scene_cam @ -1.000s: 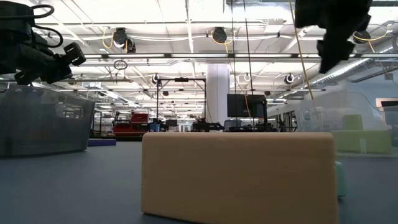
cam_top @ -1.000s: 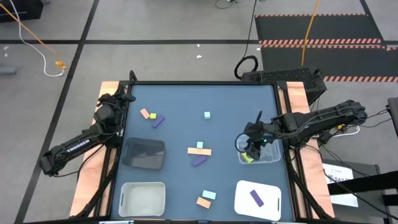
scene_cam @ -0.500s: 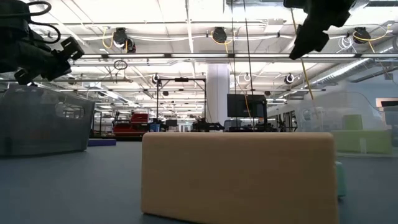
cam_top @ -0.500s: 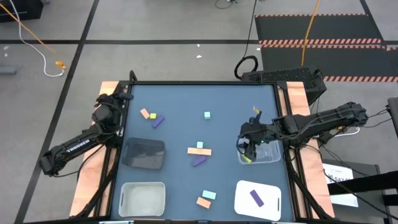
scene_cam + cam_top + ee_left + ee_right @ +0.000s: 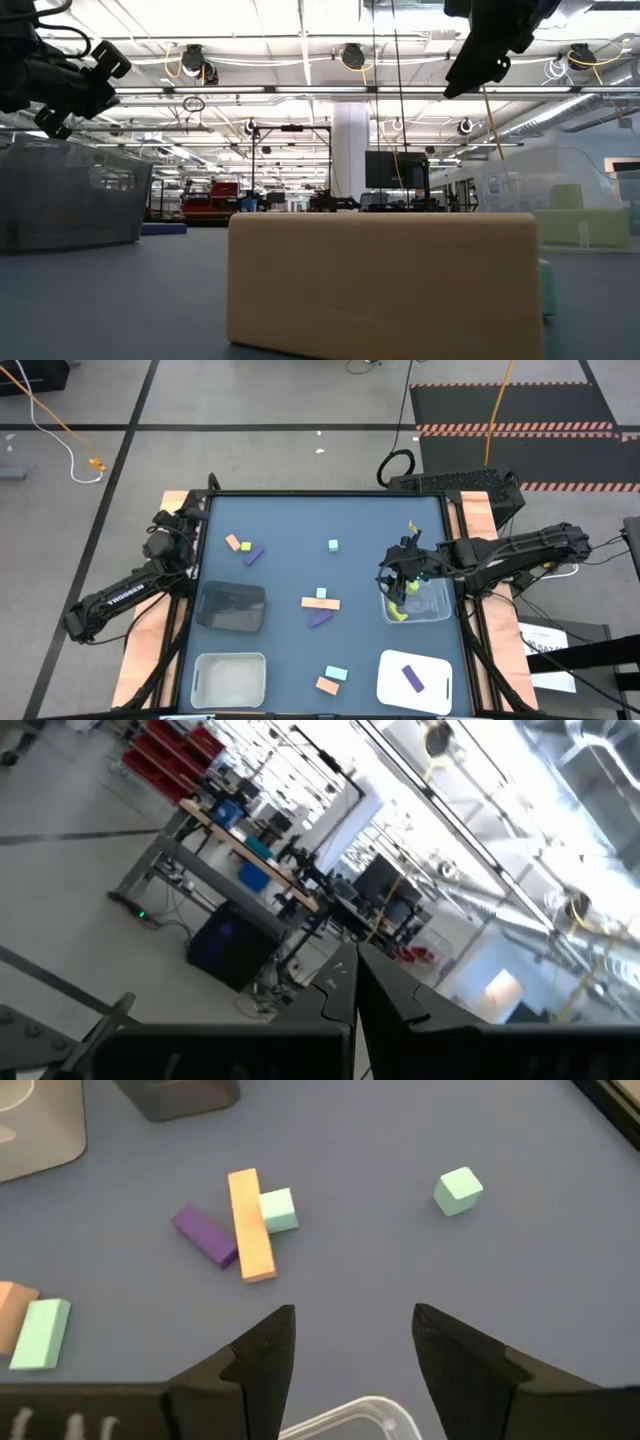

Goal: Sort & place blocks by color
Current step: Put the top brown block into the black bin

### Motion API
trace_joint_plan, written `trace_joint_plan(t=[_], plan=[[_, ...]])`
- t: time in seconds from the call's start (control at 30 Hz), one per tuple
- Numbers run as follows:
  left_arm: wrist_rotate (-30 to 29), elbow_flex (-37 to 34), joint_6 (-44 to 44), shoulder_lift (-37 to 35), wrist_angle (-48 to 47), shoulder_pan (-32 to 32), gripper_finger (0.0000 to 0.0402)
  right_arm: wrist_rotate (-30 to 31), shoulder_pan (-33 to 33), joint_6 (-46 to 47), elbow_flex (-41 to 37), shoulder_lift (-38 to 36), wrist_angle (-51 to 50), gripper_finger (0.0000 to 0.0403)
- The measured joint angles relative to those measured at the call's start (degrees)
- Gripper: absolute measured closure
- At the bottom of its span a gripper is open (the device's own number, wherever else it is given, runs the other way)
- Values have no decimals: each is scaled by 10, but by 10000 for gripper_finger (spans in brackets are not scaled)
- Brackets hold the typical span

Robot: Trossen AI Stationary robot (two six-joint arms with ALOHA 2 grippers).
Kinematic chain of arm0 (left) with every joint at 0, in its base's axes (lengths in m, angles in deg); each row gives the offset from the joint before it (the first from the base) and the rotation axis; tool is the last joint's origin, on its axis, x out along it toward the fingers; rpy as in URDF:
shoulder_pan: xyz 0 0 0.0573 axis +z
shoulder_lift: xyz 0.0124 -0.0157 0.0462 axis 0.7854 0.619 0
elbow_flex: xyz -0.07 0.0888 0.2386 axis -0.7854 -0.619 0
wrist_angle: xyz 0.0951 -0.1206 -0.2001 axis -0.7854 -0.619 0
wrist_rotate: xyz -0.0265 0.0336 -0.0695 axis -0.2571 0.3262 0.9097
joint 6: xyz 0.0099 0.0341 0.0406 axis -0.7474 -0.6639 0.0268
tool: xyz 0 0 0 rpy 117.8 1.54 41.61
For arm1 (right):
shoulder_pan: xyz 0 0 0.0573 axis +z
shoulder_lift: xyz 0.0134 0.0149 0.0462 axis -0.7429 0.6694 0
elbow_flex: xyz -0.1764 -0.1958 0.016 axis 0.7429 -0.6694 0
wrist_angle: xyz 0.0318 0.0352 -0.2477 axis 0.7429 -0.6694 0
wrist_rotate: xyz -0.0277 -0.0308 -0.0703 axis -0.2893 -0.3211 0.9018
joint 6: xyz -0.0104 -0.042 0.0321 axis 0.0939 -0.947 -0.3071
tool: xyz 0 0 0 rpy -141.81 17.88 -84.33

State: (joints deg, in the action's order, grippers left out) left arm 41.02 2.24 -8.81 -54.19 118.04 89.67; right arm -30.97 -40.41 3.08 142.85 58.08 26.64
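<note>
Evidently between picks: the right gripper (image 5: 345,1345), jaws spread and empty, hovers over the clear bin (image 5: 432,603); next likely a mint-green cube (image 5: 459,1190). The left gripper (image 5: 165,532) waits pressed together.

1. Bright, even overhead light; rows of ceiling lamps (image 5: 352,55) show in the low view
2. High view sharp, table (image 5: 290,520) evenly lit, only small soft shadows under the blocks (image 5: 320,602)
3. Low view: nearest tan block (image 5: 385,280) soft, out of focus, room behind clearer
4. Left wrist view tilted, blown-out glare in the upper right, dark fingers (image 5: 390,995) blurred
5. Right wrist view clear, fingers (image 5: 262,1360) slightly soft
</note>
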Motion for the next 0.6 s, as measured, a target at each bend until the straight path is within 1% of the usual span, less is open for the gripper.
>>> trace_joint_plan(t=[0.1,0.27,0.33,0.5,0.6], plan=[[6,0,4,0,2,0,392,1,-9,-6,0,0,1,211],[66,0,33,0,5,0,392,-1,-21,-23,0,0,1,211],[84,0,32,0,11,0,392,0,-24,-31,0,0,1,211],[96,0,64,0,4,0,392,0,-31,-52,0,0,3,211],[115,0,66,0,-3,0,392,0,-31,-59,-4,0,5,211]])
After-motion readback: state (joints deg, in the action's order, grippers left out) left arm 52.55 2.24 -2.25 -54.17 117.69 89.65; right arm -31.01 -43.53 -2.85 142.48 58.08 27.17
